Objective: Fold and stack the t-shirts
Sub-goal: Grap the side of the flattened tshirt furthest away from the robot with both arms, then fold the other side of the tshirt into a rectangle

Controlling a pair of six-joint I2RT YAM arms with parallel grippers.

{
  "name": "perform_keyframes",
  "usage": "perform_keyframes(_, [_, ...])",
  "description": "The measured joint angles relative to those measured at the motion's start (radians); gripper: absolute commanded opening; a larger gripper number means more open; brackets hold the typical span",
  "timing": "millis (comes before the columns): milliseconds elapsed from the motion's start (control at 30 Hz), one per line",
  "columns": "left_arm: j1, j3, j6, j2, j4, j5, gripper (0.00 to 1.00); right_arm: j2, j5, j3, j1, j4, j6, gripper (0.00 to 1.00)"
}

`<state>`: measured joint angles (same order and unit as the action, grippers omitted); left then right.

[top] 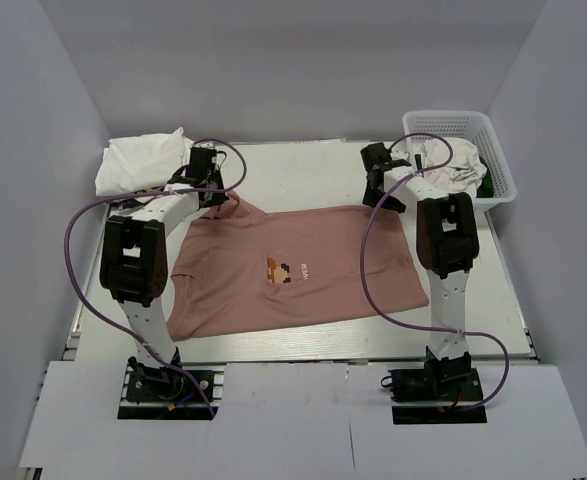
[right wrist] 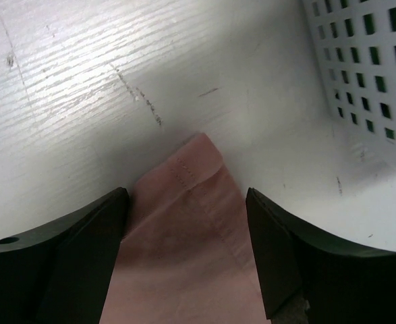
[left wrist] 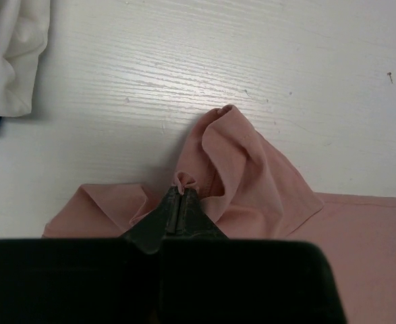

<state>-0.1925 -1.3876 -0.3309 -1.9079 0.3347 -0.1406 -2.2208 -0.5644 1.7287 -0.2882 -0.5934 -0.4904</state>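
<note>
Fabric of pink t-shirt [top: 343,260] pinched in left fingers [left wrist: 170,213]; its corner between spread right fingers [right wrist: 83,256].

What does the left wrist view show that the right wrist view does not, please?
Only the left wrist view: the left gripper shut on a pinch of the pink shirt, and a white shirt at the upper left. Only the right wrist view: the right gripper open astride a stitched corner of that shirt, and the basket at the upper right. Both: the pink shirt lying on the white table.
</note>
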Motion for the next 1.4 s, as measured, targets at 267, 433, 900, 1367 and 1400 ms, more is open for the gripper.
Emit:
perform_keyframes(267, [-0.004,-0.003,-0.001,0.000,0.002,0.002,0.00,-0.008,0.053,0.000,0.002,0.015,-0.003,0.27])
perform_keyframes(433, [-0.010,0.017,-0.040,0.023,0.016,-0.038,0.00,-0.011,0.062,-0.003,0.002,0.031,-0.013,0.00])
perform_keyframes(900, [-0.062,0.349,-0.202,0.406,0.020,-0.111,0.00,0.272,0.069,-0.364,-0.003,0.180,-0.016,0.00])
perform_keyframes(1367, [-0.087,0.625,-0.370,0.826,0.180,-0.193,0.00,0.544,0.082,-0.657,-0.003,0.246,-0.027,0.00])
perform_keyframes(1400, [-0.087,0.632,-0.382,0.841,0.191,-0.193,0.00,0.559,0.085,-0.665,-0.003,0.247,-0.027,0.00])
